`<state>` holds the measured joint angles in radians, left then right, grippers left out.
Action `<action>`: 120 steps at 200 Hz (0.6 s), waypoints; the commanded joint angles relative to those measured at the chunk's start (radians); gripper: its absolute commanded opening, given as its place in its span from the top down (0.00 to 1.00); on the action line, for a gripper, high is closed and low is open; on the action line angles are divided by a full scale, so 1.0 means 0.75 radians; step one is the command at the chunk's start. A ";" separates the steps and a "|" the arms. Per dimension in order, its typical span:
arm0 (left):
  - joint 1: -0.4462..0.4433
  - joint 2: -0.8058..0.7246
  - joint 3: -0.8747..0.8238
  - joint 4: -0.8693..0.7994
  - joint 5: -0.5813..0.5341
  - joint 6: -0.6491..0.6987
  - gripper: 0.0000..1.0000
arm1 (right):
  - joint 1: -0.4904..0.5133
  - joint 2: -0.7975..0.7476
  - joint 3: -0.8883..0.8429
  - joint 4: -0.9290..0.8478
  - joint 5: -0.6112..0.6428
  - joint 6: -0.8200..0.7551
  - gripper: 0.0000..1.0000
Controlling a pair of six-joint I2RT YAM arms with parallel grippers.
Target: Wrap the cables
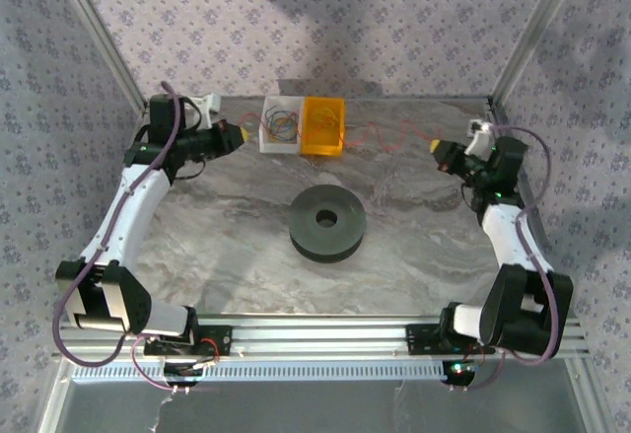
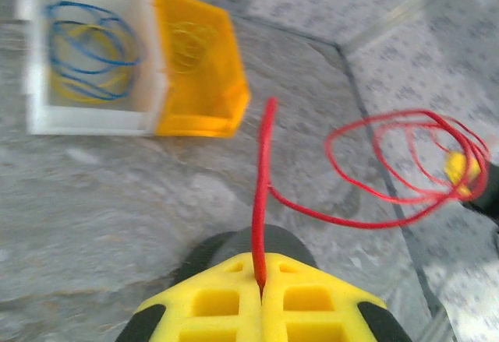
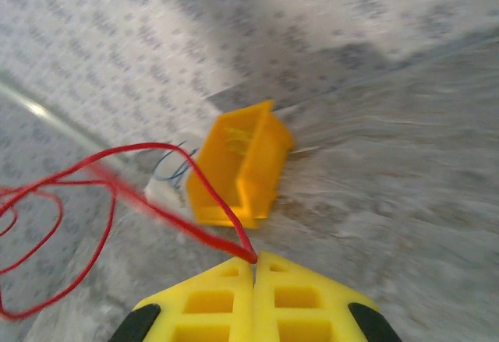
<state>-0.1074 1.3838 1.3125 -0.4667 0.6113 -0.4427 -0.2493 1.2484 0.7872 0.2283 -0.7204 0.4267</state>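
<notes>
Your left gripper [image 1: 240, 134] is clenched on one end of the red cable [image 1: 380, 139]. From the left wrist camera you see its 2 yellow fingers [image 2: 210, 303] pressed together, with the cable pinched in the seam between them. The cable rises straight from that seam, then swings right in several loose loops toward the yellow tip of the other arm.

Your right gripper [image 1: 435, 144] is clamped on the opposite end. In the right wrist view the 2 yellow pads [image 3: 300, 299] meet, and the cable comes out of the join and runs up and left into wide loops. Both wrist views are blurred, so you cannot count the loops exactly.

From above, you have the cable strung in a wavy line between the 2 grippers, along the far side of the marbled grey table [image 1: 227, 246]. Whether it touches the surface there, you cannot tell.

Between the grippers, at the far edge, 2 bins stand touching side by side. The white bin [image 1: 264, 142] is on the left and holds blue and yellow wire loops [image 1: 281, 122]; the orange bin [image 1: 323, 127] is on the right. The cable's path passes by these bins, though its thin line is lost there.

The black spool [image 1: 327, 221] lies flat near the middle of the table, hole upward, well apart from both grippers and from the cable
</notes>
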 commanded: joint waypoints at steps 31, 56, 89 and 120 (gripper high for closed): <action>0.274 -0.031 0.039 -0.128 -0.229 0.001 1.00 | -0.396 -0.204 -0.088 -0.219 -0.076 -0.019 1.00; 0.399 -0.039 0.052 -0.149 -0.249 -0.007 1.00 | -0.474 -0.215 -0.118 -0.172 -0.116 0.028 1.00; 0.398 -0.046 0.077 -0.169 -0.146 -0.002 1.00 | -0.342 -0.159 -0.118 -0.059 -0.202 0.062 1.00; 0.285 -0.085 0.125 -0.195 -0.144 0.024 1.00 | -0.037 -0.161 -0.021 -0.223 -0.125 -0.124 1.00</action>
<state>0.1631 1.3777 1.3434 -0.5846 0.4599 -0.4423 -0.4156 1.1286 0.7044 0.1257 -0.8089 0.4343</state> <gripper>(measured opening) 0.054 0.058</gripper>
